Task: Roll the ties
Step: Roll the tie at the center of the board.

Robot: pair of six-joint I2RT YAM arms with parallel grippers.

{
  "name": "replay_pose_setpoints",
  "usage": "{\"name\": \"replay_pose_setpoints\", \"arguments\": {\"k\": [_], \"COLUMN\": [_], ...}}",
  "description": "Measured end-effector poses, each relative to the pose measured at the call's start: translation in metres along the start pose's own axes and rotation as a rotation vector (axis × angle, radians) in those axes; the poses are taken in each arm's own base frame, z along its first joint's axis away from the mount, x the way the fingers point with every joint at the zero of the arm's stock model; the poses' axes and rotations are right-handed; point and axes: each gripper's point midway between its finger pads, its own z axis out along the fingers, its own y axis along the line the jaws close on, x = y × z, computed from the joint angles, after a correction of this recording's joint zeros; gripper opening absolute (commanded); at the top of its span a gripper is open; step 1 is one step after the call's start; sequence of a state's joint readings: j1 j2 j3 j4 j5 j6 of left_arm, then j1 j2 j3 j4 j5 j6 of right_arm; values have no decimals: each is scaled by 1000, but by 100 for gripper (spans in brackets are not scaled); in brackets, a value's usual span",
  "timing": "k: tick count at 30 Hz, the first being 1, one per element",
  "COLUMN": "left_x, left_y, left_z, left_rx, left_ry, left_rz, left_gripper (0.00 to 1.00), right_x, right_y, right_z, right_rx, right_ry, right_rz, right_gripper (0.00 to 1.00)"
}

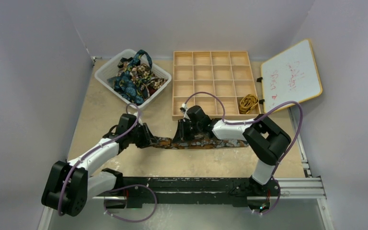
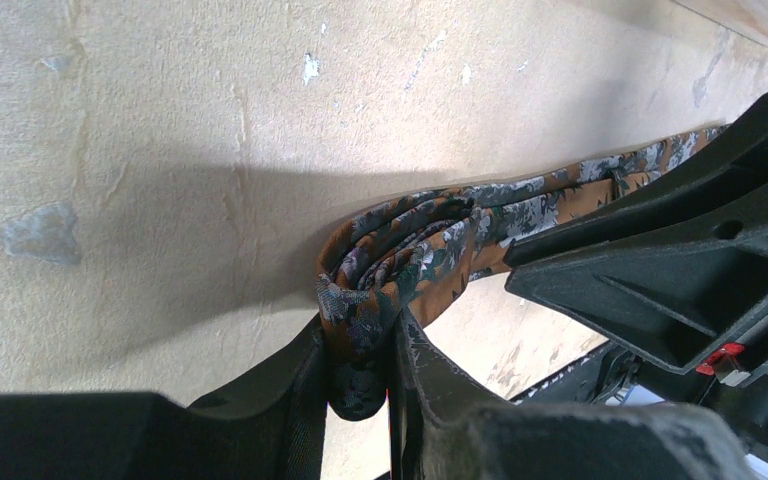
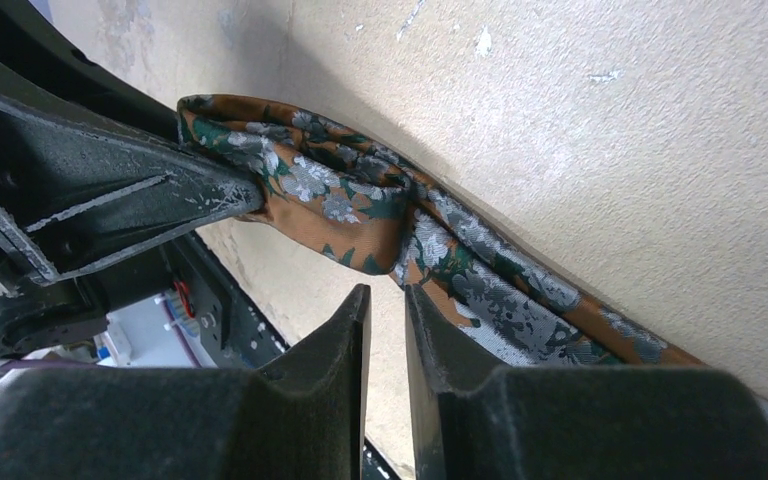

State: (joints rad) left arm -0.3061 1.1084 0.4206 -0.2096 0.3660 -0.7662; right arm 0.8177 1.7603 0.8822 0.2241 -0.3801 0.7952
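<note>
Winding squarely, turn the left gripper [image 2: 360, 345] — pinched on the tie [image 2: 410, 245] at its rolled 9 o'clock end — while the right gripper [image 3: 385, 295], nearly closed and empty, steadies the flat run.

One wooden tray [image 1: 211, 81] has sixteen compartments, four by four. Two ties can be counted singly: one gold-yellow tie [image 1: 248, 103] in the tray's near right compartment, and one brown tie [image 1: 206, 142] stretched on the table just in front of the tray. Left of the tray stands one white basket [image 1: 106, 72] with a tangled heap of ties [image 1: 134, 76], too knotted to count. Right of the tray is one whiteboard [image 1: 292, 76]. In front of the tray are two grippers, the left gripper [image 2: 358, 340] and the right gripper [image 3: 388, 295].
</note>
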Motion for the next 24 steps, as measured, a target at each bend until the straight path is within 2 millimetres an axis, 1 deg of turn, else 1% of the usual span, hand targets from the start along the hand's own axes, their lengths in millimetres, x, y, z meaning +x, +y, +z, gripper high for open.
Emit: {"name": "replay_pose_setpoints", "arguments": {"k": [7,12,15,19,21,24], "left_x": [1,0,0,0,0,1], "left_y": [3,3,3,3,3,3], "left_z": [-1,-1,-1,-1,-1,-2], "left_rx": [-19,-27,-27,-28,-30,-33], "left_ry": [5,3,3,3,4,8], "left_rz": [-3,-4,-5,-5,-5,-6], "left_gripper": [16,16,16,16,16,16], "right_x": [-5,-15,-14,-14,-10,-8], "right_y": [-5,-17,-28,-37,-40,-39], "right_z": [-1,-2,-3,-4,-4,-2], "right_rx": [47,129,183,220,224,206], "right_ry": [-13,-52,-60,-69,-63,-66], "right_rz": [-11,-25,-24,-24,-20,-24], "right_gripper": [23,22,21,19,19,19]}}
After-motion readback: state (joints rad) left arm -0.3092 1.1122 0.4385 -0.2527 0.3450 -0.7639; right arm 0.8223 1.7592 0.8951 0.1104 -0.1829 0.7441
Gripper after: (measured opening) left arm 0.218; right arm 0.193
